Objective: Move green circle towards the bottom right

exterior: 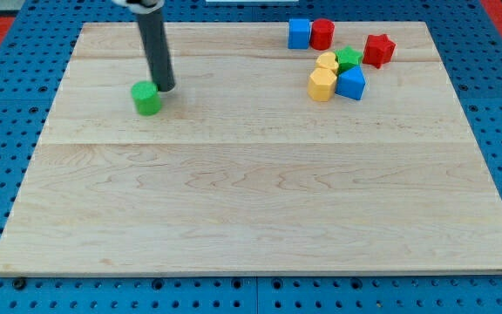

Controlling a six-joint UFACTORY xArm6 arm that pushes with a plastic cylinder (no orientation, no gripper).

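The green circle, a short green cylinder, stands on the wooden board in the upper left part. My tip rests on the board just to the right of it and slightly above, touching or nearly touching its upper right side. The dark rod rises from there toward the view's top.
A cluster sits at the view's upper right: a blue cube, a red cylinder, a red star, a green star, two yellow blocks, and a blue block. Blue pegboard surrounds the board.
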